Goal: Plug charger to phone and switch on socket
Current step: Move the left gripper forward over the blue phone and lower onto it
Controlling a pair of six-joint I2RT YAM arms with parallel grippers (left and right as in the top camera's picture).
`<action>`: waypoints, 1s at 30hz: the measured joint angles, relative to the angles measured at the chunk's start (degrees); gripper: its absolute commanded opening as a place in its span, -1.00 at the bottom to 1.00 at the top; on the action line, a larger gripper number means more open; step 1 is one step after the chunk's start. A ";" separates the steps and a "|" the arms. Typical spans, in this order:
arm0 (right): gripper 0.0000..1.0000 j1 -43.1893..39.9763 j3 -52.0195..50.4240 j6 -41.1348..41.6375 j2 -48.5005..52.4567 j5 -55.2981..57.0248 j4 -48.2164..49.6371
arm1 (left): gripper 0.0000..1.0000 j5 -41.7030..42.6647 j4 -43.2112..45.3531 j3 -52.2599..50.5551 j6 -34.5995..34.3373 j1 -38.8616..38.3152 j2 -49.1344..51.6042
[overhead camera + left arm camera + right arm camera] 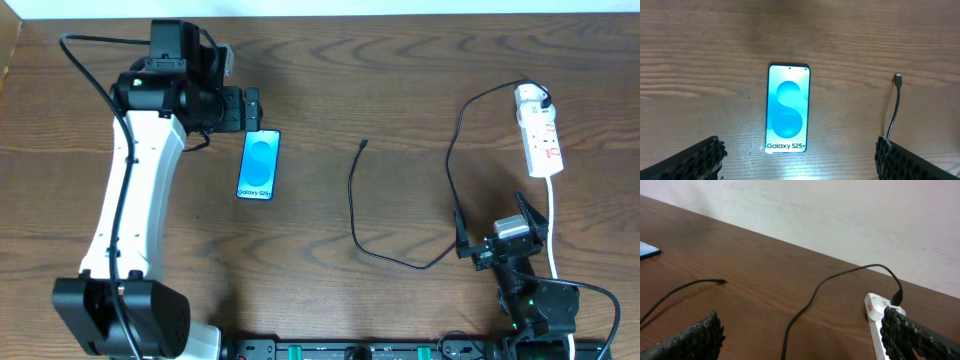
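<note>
The phone [259, 165] lies flat on the wooden table with its cyan "Galaxy S25" screen up; it also shows in the left wrist view [787, 107]. My left gripper [251, 109] is open and empty just behind the phone's top end, with its fingers [800, 171] spread wider than the phone. The charger cable [352, 205] loops across the middle of the table. Its free connector tip [364, 144] lies right of the phone [898, 77]. Its black plug [541, 99] sits in the white socket strip [540, 135] at the far right. My right gripper [497, 224] is open and empty near the front edge, below the strip.
The strip's white cord [552, 225] runs down past my right gripper to the front edge. In the right wrist view the cable [805, 305] crosses between my fingers [800, 340], the strip [876, 311] is at the right, and a pale wall stands behind the table.
</note>
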 measured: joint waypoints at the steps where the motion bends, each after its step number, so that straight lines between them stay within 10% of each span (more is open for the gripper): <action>1: 0.99 0.00 0.00 0.00 0.00 0.00 0.00 | 0.96 -0.02 -0.04 0.00 -0.04 -0.07 0.35; 30: 0.98 0.00 0.00 0.00 0.00 -0.02 0.00 | 0.96 -5.29 0.13 -0.07 -2.82 -3.17 24.39</action>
